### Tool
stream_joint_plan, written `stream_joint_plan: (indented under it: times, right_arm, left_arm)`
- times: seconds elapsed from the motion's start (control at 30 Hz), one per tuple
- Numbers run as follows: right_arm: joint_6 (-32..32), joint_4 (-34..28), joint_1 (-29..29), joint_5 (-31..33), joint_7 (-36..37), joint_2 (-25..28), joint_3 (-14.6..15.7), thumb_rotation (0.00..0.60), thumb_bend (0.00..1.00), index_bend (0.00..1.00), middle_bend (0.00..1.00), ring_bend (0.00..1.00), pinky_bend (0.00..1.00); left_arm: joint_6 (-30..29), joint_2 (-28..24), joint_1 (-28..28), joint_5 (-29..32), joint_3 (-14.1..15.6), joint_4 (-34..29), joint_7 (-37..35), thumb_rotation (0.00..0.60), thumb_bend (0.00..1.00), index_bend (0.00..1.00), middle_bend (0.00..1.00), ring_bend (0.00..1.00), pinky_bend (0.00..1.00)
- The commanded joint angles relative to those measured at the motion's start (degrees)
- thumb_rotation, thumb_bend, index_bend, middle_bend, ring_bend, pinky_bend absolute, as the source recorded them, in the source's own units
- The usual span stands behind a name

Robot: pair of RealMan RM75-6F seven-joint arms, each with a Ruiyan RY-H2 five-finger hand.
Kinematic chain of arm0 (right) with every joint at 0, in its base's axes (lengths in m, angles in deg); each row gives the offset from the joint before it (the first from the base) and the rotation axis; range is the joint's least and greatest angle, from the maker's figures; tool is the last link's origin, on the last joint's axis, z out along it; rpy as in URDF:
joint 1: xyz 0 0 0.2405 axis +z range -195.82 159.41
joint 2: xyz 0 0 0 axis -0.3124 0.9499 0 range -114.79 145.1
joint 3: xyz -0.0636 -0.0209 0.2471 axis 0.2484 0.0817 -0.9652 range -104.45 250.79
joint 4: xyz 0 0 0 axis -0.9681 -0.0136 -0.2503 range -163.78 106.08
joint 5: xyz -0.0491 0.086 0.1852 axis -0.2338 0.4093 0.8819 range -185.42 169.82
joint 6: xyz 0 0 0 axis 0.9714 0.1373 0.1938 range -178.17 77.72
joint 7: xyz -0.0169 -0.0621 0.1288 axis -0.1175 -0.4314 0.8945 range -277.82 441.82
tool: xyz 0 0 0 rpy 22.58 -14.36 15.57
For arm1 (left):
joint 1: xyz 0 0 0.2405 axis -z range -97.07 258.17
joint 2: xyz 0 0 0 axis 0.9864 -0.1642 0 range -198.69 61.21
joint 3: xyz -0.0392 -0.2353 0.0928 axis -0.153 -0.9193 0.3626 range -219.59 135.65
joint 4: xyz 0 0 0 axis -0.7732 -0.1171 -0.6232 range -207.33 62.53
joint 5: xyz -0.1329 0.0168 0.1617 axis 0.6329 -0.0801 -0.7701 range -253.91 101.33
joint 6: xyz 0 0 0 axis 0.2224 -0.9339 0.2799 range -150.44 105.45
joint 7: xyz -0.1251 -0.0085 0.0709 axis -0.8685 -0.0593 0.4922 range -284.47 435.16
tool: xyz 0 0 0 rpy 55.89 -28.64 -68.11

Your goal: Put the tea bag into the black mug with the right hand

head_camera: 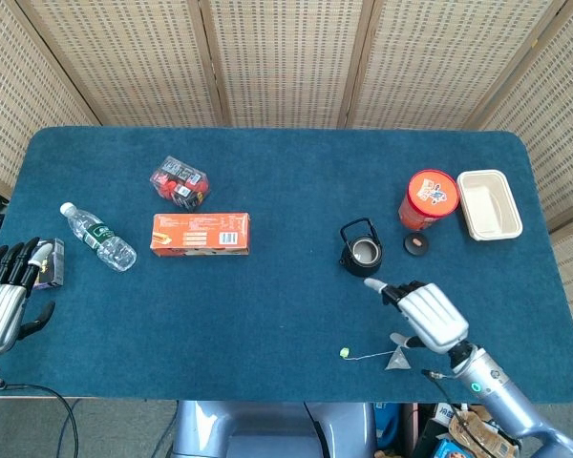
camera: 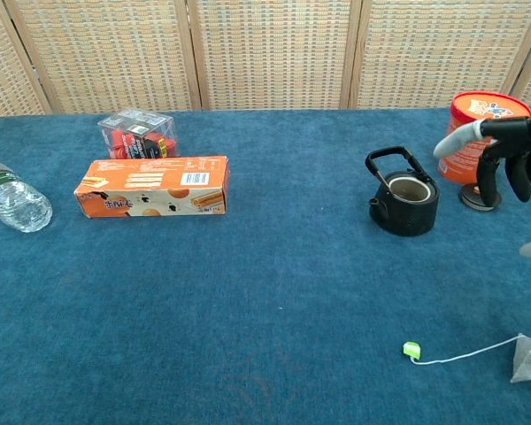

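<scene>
Blue cloth covers the table (head_camera: 267, 315). Low and right of centre in the head view, the right hand (head_camera: 428, 316) hovers with fingers spread, grasping nothing, just above the tea bag (head_camera: 398, 359). The black mug (head_camera: 361, 250) stands higher up. At the left edge, the left hand (head_camera: 2, 307) is splayed, empty.

The right hand (head_camera: 428, 318) is hovering palm down over the table's near right part, fingers (camera: 504, 158) spread and holding nothing, its forearm reaching in from the lower right; the left hand (head_camera: 4, 301) is resting open at the near left edge
</scene>
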Motion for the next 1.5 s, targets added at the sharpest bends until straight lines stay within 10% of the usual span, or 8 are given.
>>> stream_joint_plan:
  times: [0.03, 0.7, 1.5]
  right_arm:
    - [1.2, -0.6, 0.7, 0.4, -1.2, -0.6, 0.5, 0.600, 0.13, 0.25, 0.60, 0.62, 0.63]
    - [4.1, 3.5, 2.0, 5.1, -10.1, -8.9, 2.7, 0.600, 0.13, 0.45, 0.82, 0.87, 0.89]
    - [12.1, 3.5, 5.7, 15.0, -23.6, -15.2, 4.2, 0.600, 0.13, 0.50, 0.88, 0.92, 0.95]
  left_arm:
    - [0.1, 0.0, 0.2, 0.1, -0.1, -0.1, 0.1, 0.600, 0.38, 0.00, 0.00, 0.00, 0.00]
    - [0.7, 0.4, 0.7, 1.3, 0.0, -0.3, 0.7, 0.600, 0.38, 0.00, 0.00, 0.00, 0.00]
    - [1.2, 1.3, 1.0, 1.9, 0.5, 1.0, -0.6, 0.600, 0.38, 0.00, 0.00, 0.00, 0.00]
